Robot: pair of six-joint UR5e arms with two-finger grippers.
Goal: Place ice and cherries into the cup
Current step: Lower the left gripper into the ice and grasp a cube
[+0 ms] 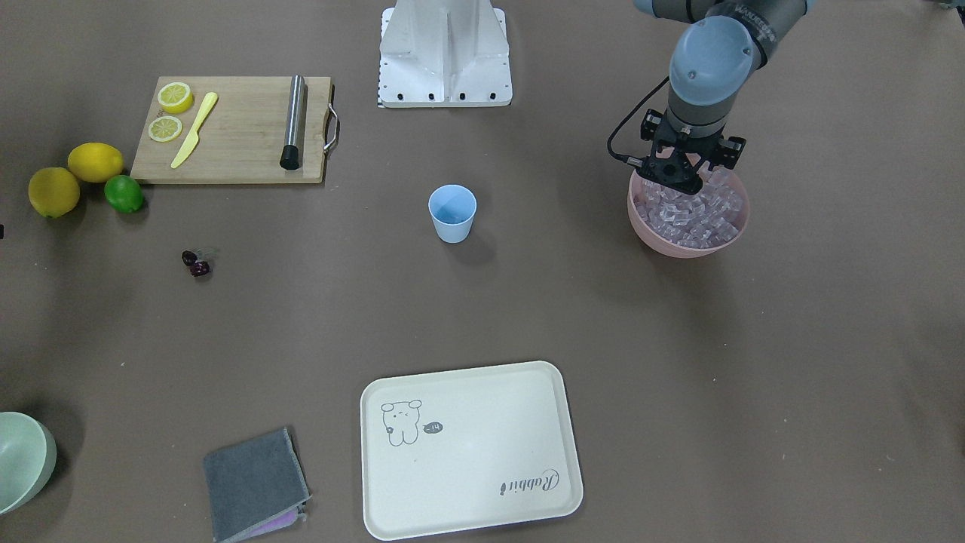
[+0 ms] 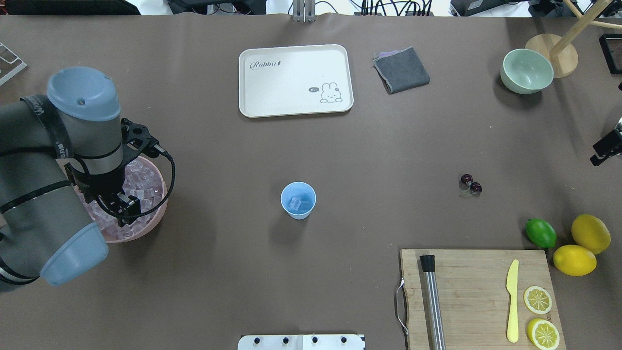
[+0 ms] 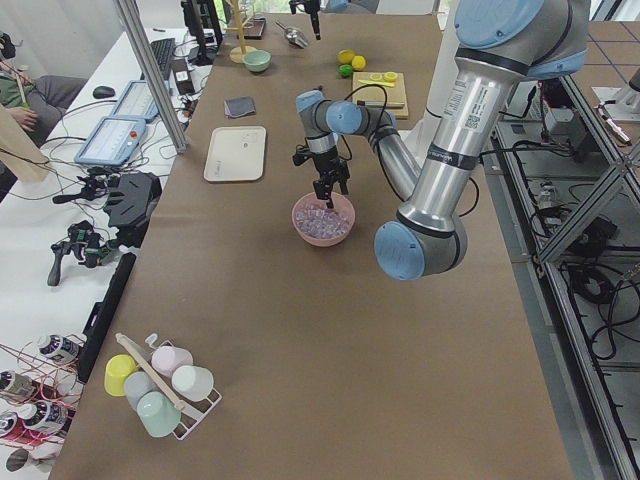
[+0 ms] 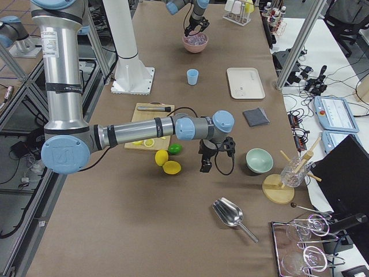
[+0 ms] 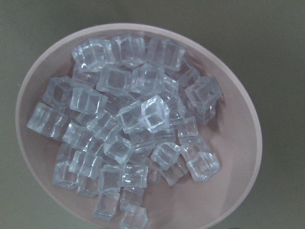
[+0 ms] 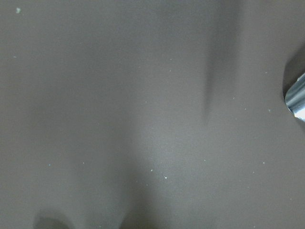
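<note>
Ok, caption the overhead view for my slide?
Left gripper over pink bowl of ice; cup holds some ice; cherries lie apart.

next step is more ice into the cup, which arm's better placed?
Left. The left end effector hangs directly over the pink bowl of ice; the right end effector is across the table, beyond the cherries.

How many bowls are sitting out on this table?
2. A pink bowl, filled with ice, sits under the left end effector. An empty pale green bowl stands at the far right, seen from the robot's side. No others show.
</note>
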